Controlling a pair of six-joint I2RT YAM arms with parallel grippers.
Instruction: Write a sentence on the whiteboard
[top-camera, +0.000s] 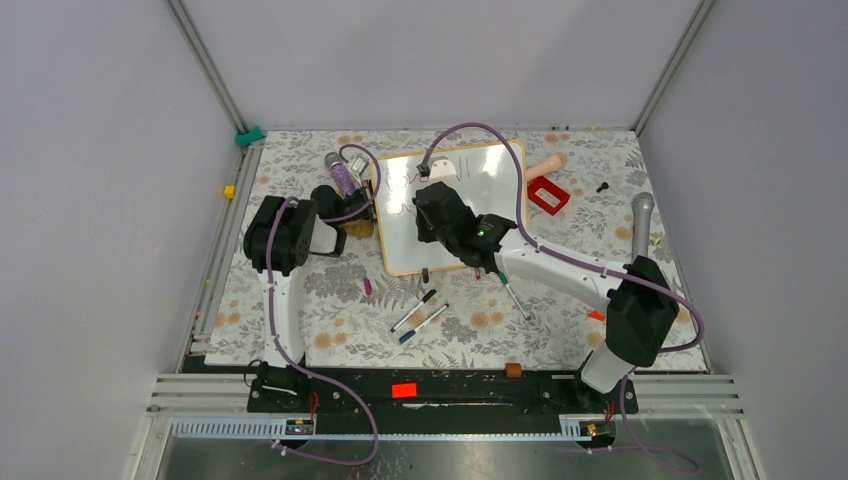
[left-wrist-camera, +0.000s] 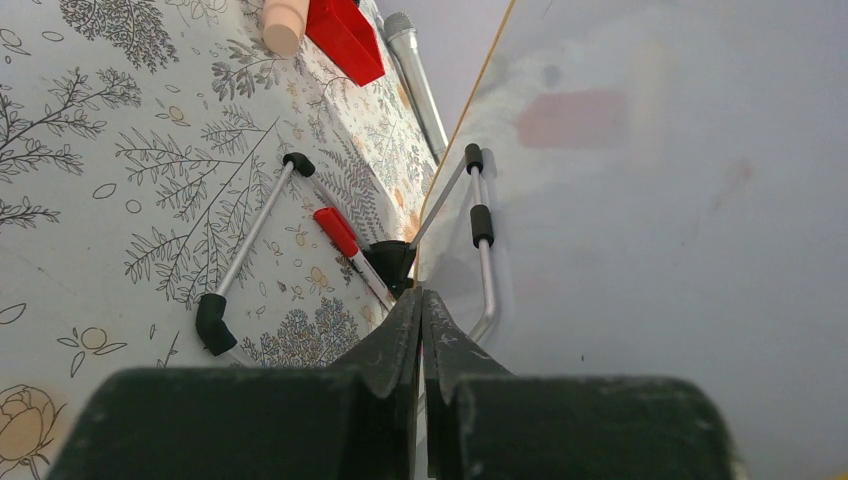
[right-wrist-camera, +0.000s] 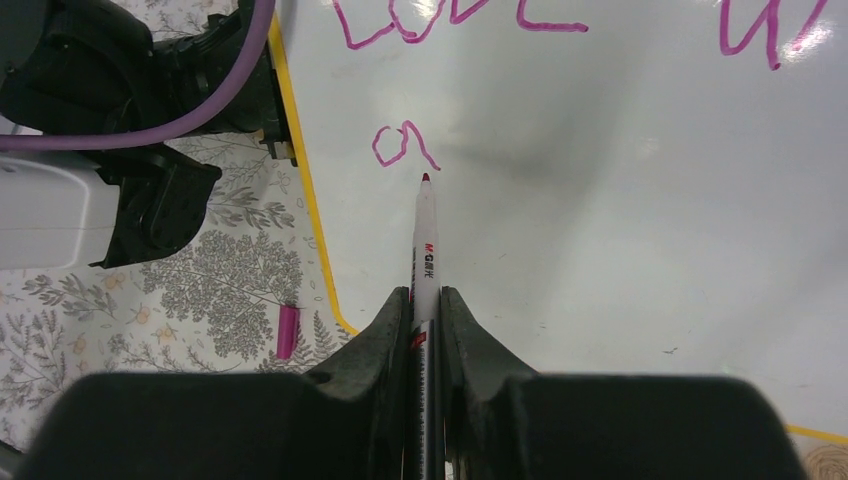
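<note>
Floral-cloth table (top-camera: 300, 310), grey walls (top-camera: 100, 150) on three sides. Whiteboard (top-camera: 400, 245) far centre, skewed. Sentence (right-wrist-camera: 455, 22): "Love" plus more strokes on top line, one looped letter below, near board's left edge. Right gripper (right-wrist-camera: 427, 295) clamped on marker (right-wrist-camera: 425, 240), tip at board just beside loop. Left gripper (left-wrist-camera: 421, 300) fingers together at board's left edge, by black stand joint (left-wrist-camera: 390, 262). Loose pens (top-camera: 420, 312) and pink cap (top-camera: 367, 286) on cloth near board's near edge. Red box (top-camera: 547, 195) right of board; contents unclear.
</note>
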